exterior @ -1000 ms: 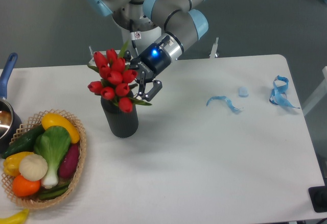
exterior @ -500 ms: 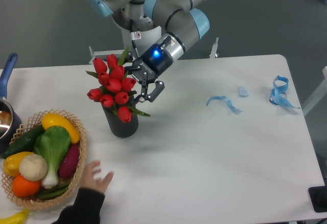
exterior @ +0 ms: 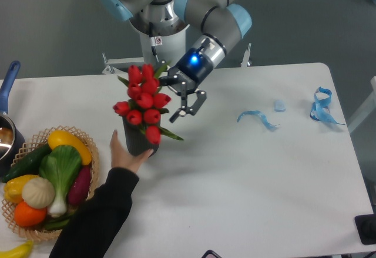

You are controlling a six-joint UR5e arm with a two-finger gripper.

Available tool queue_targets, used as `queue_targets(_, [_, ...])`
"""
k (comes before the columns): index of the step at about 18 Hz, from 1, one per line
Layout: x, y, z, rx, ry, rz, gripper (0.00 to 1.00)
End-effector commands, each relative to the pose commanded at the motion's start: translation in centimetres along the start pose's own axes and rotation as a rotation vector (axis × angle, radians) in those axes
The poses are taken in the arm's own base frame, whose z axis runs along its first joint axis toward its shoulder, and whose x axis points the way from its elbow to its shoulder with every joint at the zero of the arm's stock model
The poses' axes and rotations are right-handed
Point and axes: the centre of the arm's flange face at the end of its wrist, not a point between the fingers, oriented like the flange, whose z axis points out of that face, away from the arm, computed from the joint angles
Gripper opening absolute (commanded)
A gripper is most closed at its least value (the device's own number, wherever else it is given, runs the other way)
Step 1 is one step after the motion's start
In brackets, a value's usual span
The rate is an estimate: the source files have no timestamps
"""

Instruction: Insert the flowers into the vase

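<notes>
The flowers, a bunch of red tulips with green leaves, stand with their stems in the black ribbed vase at the table's left middle. The heads lean a little to the right. My gripper is just to the right of the tulip heads with its fingers spread and nothing between them. A person's hand in a black sleeve reaches in from the lower left and holds the vase near its base.
A wicker basket of vegetables sits at the left front. A pot with a blue handle is at the left edge. Blue ribbon scraps lie on the right part of the white table.
My gripper has moved right, away from the tulips. The person's hand has come up from the front edge and taken hold of the vase. The tulip heads have shifted right.
</notes>
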Motion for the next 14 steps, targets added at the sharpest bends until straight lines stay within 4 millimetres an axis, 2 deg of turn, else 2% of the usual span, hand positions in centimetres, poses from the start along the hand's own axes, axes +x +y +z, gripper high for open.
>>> queue_targets(6, [0.2, 0.5, -0.1, -0.135, -0.017, -0.005, 1.00])
queue_targets(9, [0.6, -0.3, -0.9, -0.194, -0.047, 0.026, 1.00])
queue_targets(11, [0.4, -1.0, -2.0, -0.312, -0.093, 0.070, 1.00])
queue_targets(14, [-1.2, -1.5, -3.8, -0.556, -0.170, 0.117, 1.00])
